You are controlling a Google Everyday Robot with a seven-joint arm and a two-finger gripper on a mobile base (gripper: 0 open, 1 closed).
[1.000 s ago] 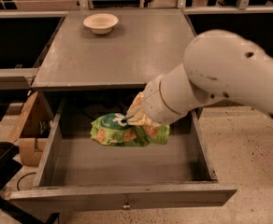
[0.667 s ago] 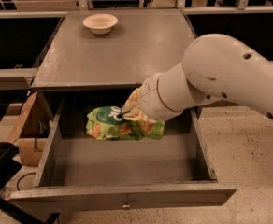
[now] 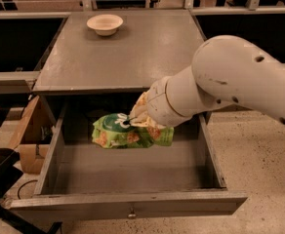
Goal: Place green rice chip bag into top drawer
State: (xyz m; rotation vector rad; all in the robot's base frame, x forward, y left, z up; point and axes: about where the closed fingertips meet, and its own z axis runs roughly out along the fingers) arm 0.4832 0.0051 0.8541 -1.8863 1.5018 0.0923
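The green rice chip bag hangs crumpled over the rear part of the open top drawer, which is grey with a small knob at its front centre. My gripper sits at the end of the white arm that comes in from the right. It is letting go of the bag's upper right part, well above the drawer floor. The arm's wrist hides the right part of the bag.
A small cream bowl stands at the back left of the grey cabinet top. A cardboard box sits on the floor to the left of the drawer. A dark object is at the lower left.
The gripper and the bag have shifted slightly up and to the left inside the drawer. The drawer and the bowl have not moved.
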